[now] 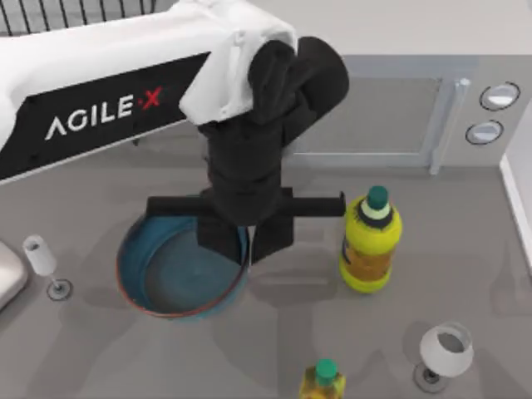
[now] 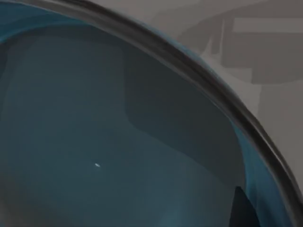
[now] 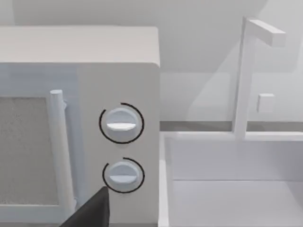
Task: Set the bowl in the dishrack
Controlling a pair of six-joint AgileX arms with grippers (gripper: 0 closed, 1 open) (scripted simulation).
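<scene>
While the left arm is reaching in from the top view's left, its gripper (image 1: 247,243) is hanging right over the bowl's (image 1: 166,278) right-hand rim; one dark finger is sitting over the inside of the bowl and the other just outside the rim, so the jaws are standing apart astride the edge, though whether they are actually pinching it I cannot tell. That blue bowl is sitting on the grey table (image 1: 465,249), left of centre; the left wrist view is looking straight into its dark grey-blue inside (image 2: 94,142), with the rim curving across. At the table's far left corner the dishrack (image 1: 75,12) is showing its black bars, well apart from the bowl. A yellow bottle (image 1: 371,241) with a green cap is standing just right of the gripper; a second bottle (image 1: 322,381) is poking in at the near edge; one wine glass (image 1: 41,259) is standing left of the bowl and another (image 1: 443,353) near the right front. Behind them a microwave (image 1: 391,112) is sitting, its two knobs (image 3: 121,124) facing the right wrist camera, beside a white sink (image 3: 236,189).
</scene>
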